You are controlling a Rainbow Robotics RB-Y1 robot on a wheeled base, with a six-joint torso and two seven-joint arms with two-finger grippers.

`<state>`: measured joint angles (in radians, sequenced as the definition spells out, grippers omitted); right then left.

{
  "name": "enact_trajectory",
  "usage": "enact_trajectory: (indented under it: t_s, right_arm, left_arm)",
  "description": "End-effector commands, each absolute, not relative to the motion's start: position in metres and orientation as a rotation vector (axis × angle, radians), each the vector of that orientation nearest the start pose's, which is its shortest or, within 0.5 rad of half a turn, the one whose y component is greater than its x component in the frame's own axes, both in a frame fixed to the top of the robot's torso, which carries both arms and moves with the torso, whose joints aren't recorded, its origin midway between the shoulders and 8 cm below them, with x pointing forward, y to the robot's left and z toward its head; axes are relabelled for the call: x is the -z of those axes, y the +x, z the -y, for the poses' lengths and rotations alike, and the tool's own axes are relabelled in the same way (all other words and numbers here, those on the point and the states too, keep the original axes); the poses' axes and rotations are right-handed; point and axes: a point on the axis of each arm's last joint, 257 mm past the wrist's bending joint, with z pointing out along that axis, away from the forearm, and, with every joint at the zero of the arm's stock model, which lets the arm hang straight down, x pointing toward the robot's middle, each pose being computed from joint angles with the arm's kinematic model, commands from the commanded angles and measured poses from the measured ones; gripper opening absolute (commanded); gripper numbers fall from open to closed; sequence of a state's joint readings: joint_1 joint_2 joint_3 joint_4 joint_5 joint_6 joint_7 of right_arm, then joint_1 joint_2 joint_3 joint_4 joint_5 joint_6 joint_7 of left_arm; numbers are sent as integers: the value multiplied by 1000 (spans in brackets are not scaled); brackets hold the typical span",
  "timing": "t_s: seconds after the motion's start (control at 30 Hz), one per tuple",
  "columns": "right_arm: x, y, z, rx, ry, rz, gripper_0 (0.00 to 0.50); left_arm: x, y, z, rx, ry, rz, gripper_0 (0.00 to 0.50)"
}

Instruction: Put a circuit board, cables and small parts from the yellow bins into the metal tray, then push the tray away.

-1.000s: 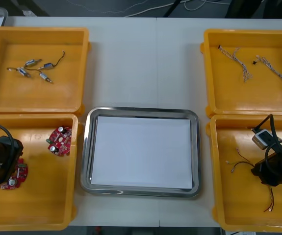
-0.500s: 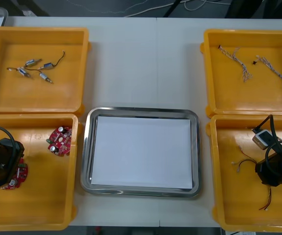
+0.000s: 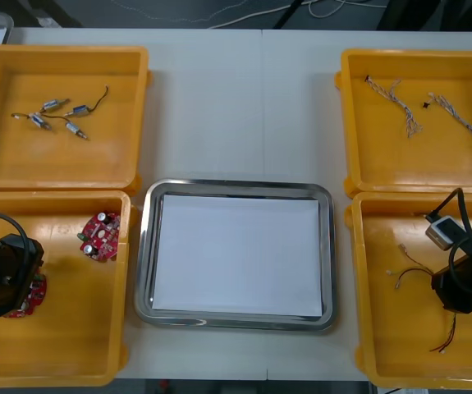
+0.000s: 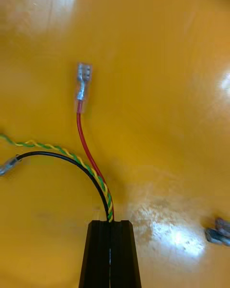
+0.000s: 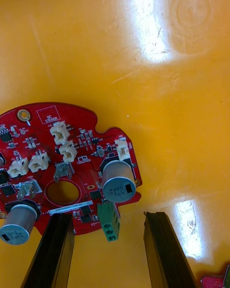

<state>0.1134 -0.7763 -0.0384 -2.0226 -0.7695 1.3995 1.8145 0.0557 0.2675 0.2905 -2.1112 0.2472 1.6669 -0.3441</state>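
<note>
In the near right yellow bin (image 3: pixel 367 328), my right gripper (image 4: pixel 110 221) is shut on a bundle of cables (image 4: pixel 88 146): a red one with a metal end, a black one and a yellow-green twisted one, all running out from between its fingertips. From the front the right gripper (image 3: pixel 459 297) covers the bundle's middle, and loose cable ends (image 3: pixel 406 268) stick out beside it. My left gripper (image 5: pixel 109 216) stands open low over a round red circuit board (image 5: pixel 67 173) in the near left bin (image 3: pixel 71 353), its green terminal block between the fingers (image 5: pixel 160 249). A second board (image 3: pixel 100 236) lies nearer the metal tray (image 3: pixel 141 271).
The tray is white inside and sits between the near bins. The far left bin (image 3: pixel 129 107) holds several small metal parts (image 3: pixel 55 117). The far right bin (image 3: pixel 355 123) holds twisted cables (image 3: pixel 457 119). A small grey metal piece (image 4: pixel 218 231) lies on the bin floor beside my right fingers.
My right gripper has shut on the cable bundle and the loose cable ends have shifted a little. The left gripper has edged further over the board, still open.
</note>
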Motion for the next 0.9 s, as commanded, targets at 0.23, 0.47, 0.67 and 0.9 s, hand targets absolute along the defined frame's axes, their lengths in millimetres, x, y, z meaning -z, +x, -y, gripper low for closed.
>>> enact_trajectory:
  t_s: [0.23,0.47,0.67,0.9]
  right_arm:
    - [251,351,369,115,-658,-2601,0]
    - [214,333,375,146,-625,-2610,0]
    - [193,321,377,177,-628,-2609,0]
    - [176,318,370,207,-667,-2572,0]
  left_arm:
    - [300,367,-369,285,-1763,-2024,415]
    - [302,372,-367,286,-1769,-2029,407]
    - [304,372,-367,277,-1772,-2031,359]
    - [306,372,-369,265,-1761,-2037,117]
